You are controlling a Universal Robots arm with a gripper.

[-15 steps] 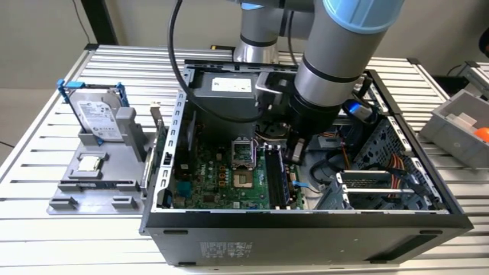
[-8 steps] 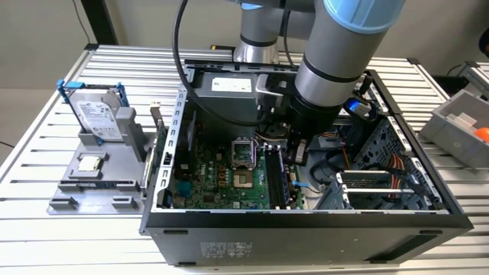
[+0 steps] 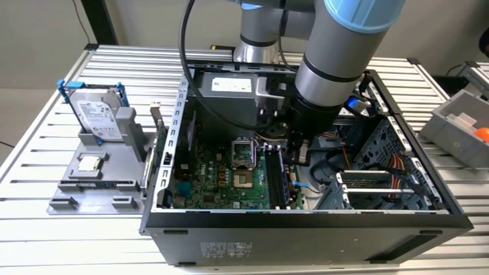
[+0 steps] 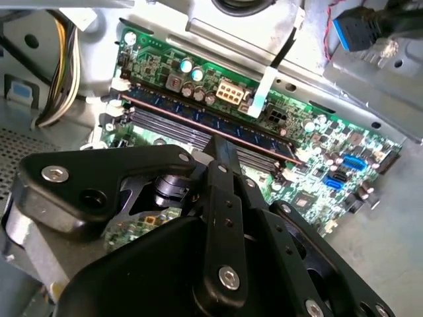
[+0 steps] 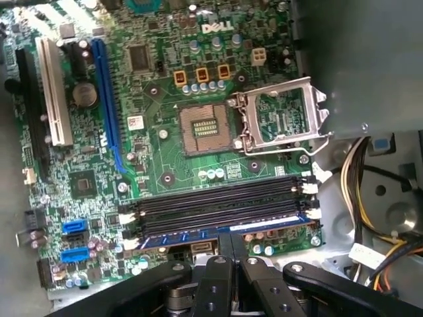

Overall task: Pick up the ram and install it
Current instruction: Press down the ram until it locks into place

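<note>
While seated along the outermost memory slot, the ram (image 5: pixel 225 232), long axis parallel to the neighbouring black slots (image 5: pixel 218 201), sits straight under the gripper (image 5: pixel 226 246). Fingers (image 4: pixel 225 155) closed edge-on over its midpoint, pressing from 6 o'clock in the first wrist view. Open processor socket (image 5: pixel 201 127) off at 12 o'clock, on the motherboard (image 3: pixel 221 177).

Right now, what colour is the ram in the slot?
Blue-green, with dark chips; the ram shows best in the first wrist view.
</note>
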